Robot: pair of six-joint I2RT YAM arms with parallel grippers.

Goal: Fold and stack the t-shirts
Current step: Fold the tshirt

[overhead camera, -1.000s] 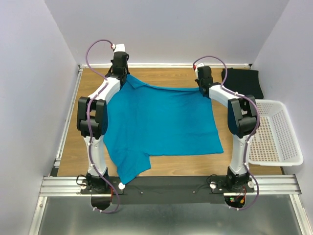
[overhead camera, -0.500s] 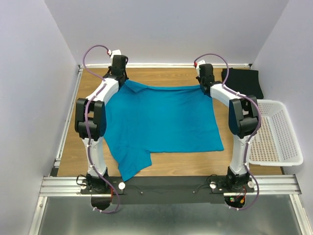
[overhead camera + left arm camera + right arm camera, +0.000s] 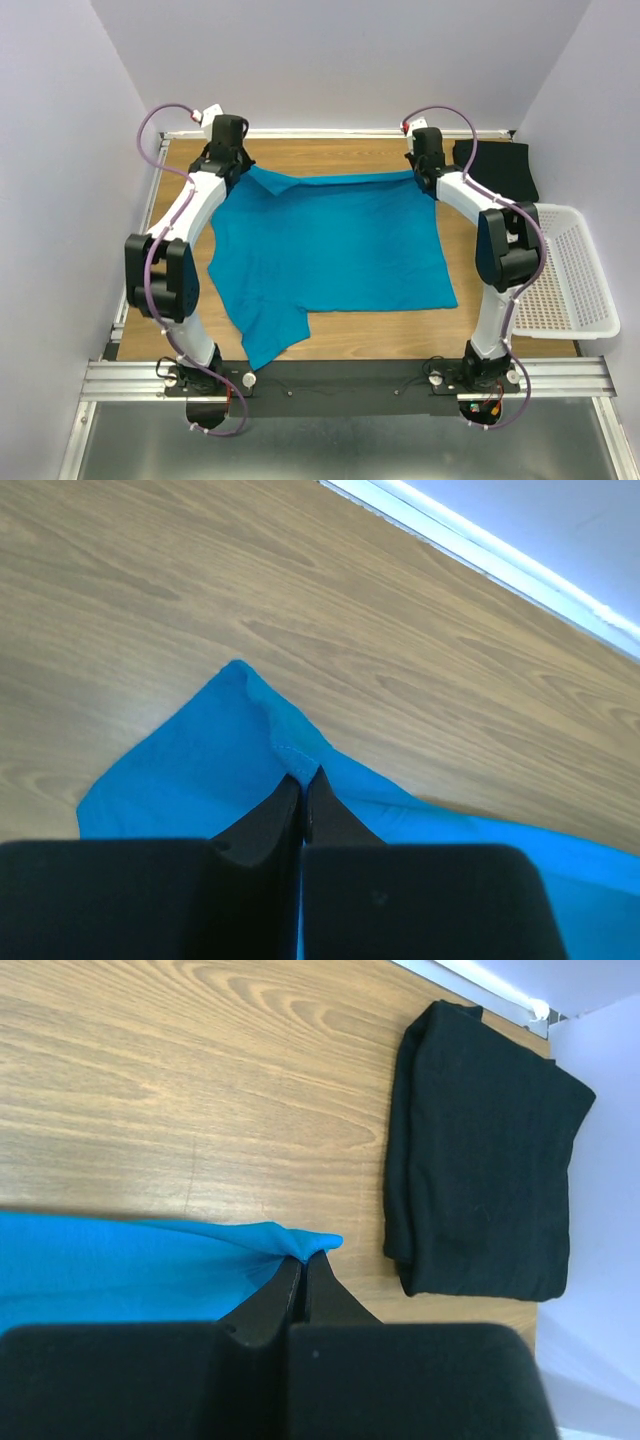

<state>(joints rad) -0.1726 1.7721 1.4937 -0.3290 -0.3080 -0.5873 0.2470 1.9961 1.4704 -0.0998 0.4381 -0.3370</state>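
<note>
Risk first: both pinches are thin. The left gripper (image 3: 302, 778) is clamped on just a hem fold of the bright teal-blue short-sleeved cloth t-shirt (image 3: 330, 250), at the shirt's 11 o'clock corner. The right gripper (image 3: 303, 1258) is closed on a small tip of cloth at the 1 o'clock corner. If the arms pull apart or lift unevenly, I judge one corner could slip out and the fold would go crooked.

Second risk: the far hem looks drawn fairly straight between the grippers, so more outward pull could strain or skew it.

Third: the sleeve at 7 o'clock trails to the near edge of the wooden bench (image 3: 400, 335) and may drag or bunch when the far edge is carried over.

Fourth: the folded black cloth t-shirt (image 3: 480, 1150) lies at 1-2 o'clock on the bench, near the right gripper but not touching it; a swing to 3 o'clock could knock it. The white perforated plastic basket (image 3: 603, 305) sits at 3 o'clock, apart from both shirts.

Pose: both arms reach far toward 12 o'clock, grippers raised at the shirt's far edge. The left elbow bows out to 9 o'clock; the right arm runs along the shirt's 3 o'clock side. The teal shirt lies spread mid-bench with its far edge lifted.
</note>
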